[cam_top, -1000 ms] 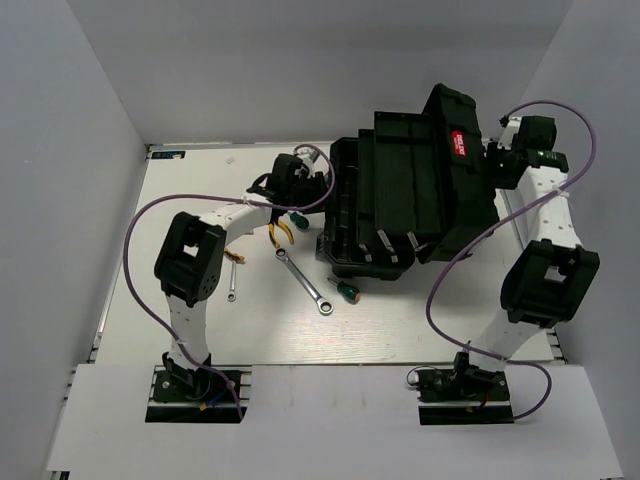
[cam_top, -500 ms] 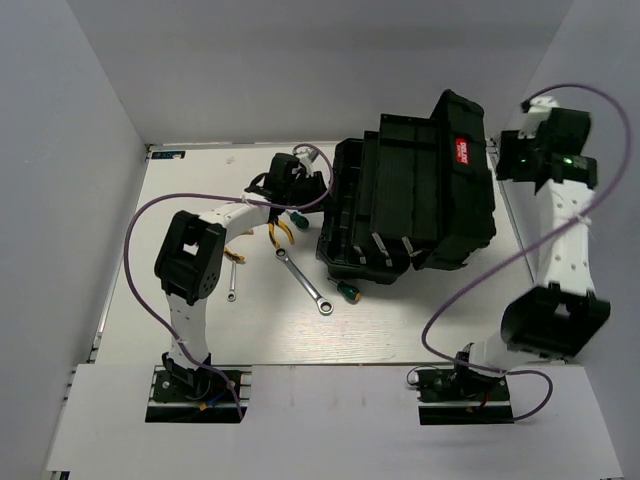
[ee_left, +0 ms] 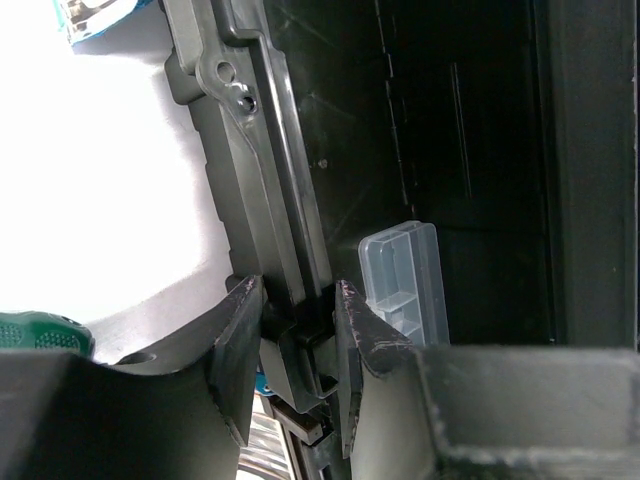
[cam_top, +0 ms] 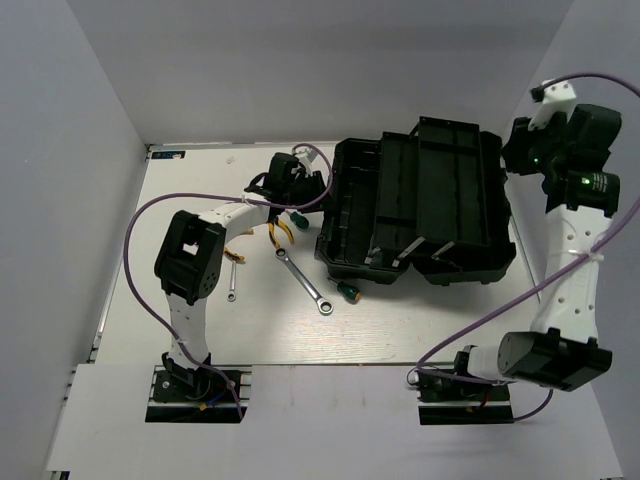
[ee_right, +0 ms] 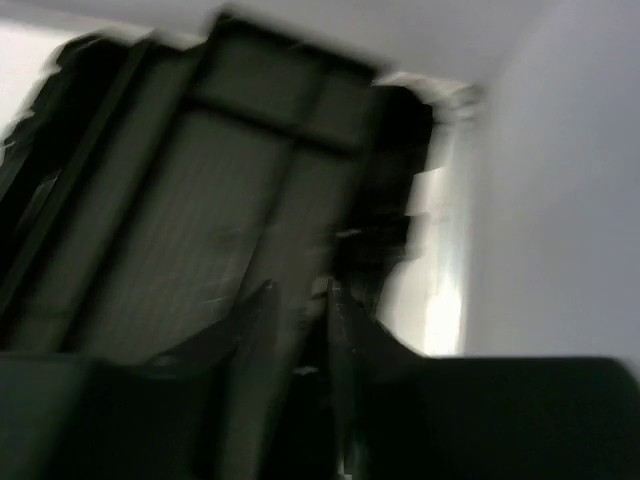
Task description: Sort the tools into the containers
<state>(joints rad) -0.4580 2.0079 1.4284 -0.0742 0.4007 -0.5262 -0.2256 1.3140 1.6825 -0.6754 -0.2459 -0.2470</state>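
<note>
The black toolbox [cam_top: 352, 215] stands open at the back right, its lid [cam_top: 455, 190] laid flat to the right. My left gripper [cam_top: 312, 192] is shut on the box's left rim [ee_left: 262, 200]; the left wrist view [ee_left: 295, 290] shows the jaws clamped on it. My right gripper [cam_top: 514, 155] is raised by the lid's far right edge; the right wrist view [ee_right: 298, 288] is blurred, fingers close together over the lid [ee_right: 230, 200]. On the table lie yellow pliers [cam_top: 278, 232], a green screwdriver [cam_top: 297, 218], another [cam_top: 346, 291], a long ratchet wrench [cam_top: 305, 281] and a small wrench [cam_top: 231, 283].
A small clear plastic case [ee_left: 405, 280] lies inside the toolbox. A green handle [ee_left: 40, 332] shows by my left fingers. White walls close in at the left, back and right. Purple cables loop over both arms.
The toolbox lid has swung from upright to flat on the right. My right arm rose and moved right with it. The left arm held still on the rim.
</note>
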